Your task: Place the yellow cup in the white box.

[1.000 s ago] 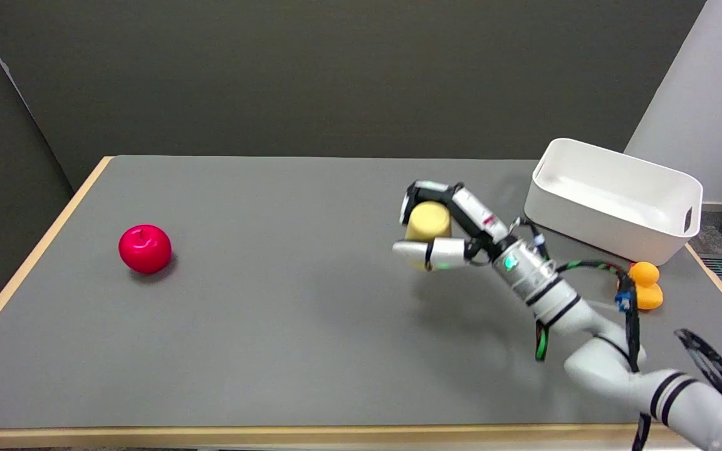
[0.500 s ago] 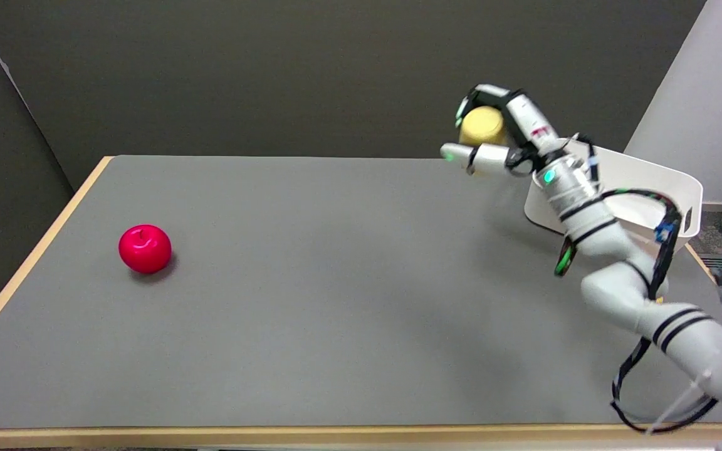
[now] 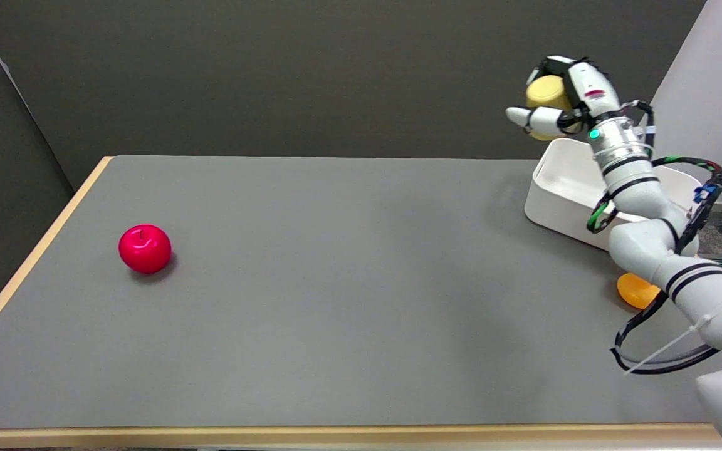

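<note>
I have the yellow cup (image 3: 546, 95) wrapped in my right hand (image 3: 560, 103), fingers curled around its far side and a thumb stretched out to the left across its near side. The cup is up in the air, well clear of the table (image 3: 311, 288), seen against the dark back wall. It sits above the near-left corner of the white box (image 3: 565, 200), perhaps slightly left of the rim; from this one camera I cannot tell whether it is truly over the opening or just short of it.

The box stands at the far right of the table, open side up. My own forearm (image 3: 627, 175) crosses in front of it and hides most of its right half and inside, so I cannot see what lies within. A black cable (image 3: 662, 360) loops loosely off the arm down near the table's front right.

An orange thing (image 3: 635, 291) lies on the table just in front of the box, partly covered by my elbow. A red apple (image 3: 145, 248) rests far off on the left side, well apart from everything else.
</note>
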Robot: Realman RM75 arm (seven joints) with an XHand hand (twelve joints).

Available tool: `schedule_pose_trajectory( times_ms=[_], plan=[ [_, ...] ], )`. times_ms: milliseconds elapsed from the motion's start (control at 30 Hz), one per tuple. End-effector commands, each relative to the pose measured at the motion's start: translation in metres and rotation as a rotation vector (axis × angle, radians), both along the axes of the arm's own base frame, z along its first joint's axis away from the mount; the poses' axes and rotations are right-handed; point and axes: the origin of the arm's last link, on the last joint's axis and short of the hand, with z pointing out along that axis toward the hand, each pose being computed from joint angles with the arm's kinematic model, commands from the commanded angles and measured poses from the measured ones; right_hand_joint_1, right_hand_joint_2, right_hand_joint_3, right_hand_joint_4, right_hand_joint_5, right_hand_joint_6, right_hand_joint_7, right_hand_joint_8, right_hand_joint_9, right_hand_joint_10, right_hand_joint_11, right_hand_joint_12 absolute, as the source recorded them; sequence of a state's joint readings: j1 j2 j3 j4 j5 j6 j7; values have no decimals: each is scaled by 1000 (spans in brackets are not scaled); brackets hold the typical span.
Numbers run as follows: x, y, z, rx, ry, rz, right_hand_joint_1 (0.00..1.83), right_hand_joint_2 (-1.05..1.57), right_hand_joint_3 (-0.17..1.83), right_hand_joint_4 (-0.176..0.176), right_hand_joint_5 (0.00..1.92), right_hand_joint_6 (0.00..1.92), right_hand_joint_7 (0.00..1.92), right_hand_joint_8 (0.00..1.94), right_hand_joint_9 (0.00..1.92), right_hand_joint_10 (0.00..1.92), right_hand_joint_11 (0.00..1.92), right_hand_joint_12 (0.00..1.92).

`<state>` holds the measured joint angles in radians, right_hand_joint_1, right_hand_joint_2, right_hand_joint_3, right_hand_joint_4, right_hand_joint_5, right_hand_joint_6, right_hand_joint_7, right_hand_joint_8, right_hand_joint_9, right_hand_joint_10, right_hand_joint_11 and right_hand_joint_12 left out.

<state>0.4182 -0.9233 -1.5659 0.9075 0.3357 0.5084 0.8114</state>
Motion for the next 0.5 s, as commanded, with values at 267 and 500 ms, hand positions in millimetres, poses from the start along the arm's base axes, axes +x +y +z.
schedule_pose_trajectory(
  times_ms=[267,500],
  plan=[
    [-53,61,108,-344,72,-233,1339,1157,144,-150,585,1569,817,1240,794,1427,740,1657],
    [-73,72,101,-318,85,-249,1336,1154,165,-150,575,1587,807,1262,788,1443,727,1659]
  ],
)
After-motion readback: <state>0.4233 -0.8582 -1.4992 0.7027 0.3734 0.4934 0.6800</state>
